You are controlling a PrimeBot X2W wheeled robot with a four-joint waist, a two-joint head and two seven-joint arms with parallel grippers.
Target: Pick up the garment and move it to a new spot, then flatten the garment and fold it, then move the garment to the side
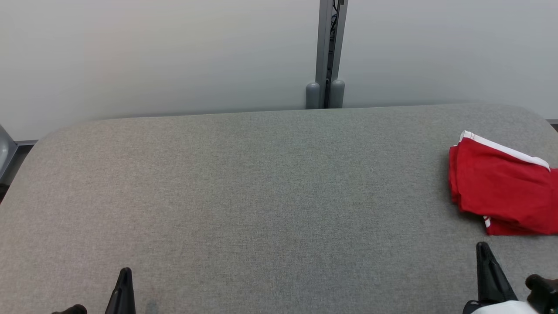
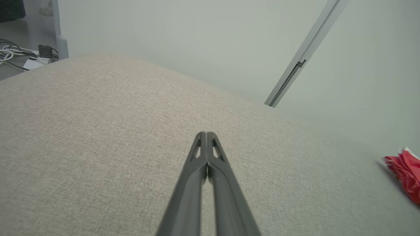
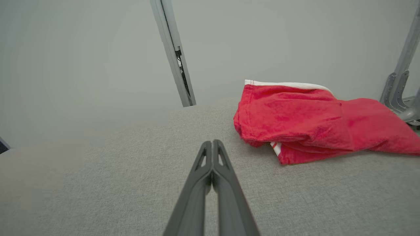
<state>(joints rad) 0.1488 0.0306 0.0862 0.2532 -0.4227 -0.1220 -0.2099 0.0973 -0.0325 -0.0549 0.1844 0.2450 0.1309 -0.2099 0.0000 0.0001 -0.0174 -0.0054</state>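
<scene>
Locate folded red garment (image 1: 501, 185) at right edge of desk (image 1: 261, 196), set aside to free the middle; note left pincer (image 2: 206, 134) and right pincer (image 3: 212, 141) clenched on nothing, parked at near edge; judge task near complete.

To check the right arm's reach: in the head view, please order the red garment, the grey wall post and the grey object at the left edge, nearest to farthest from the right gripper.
1. Red garment: just ahead of the right gripper, right side.
2. Grey wall post: behind the table, at its far edge, middle.
3. Grey object: beyond the table's left corner.
</scene>
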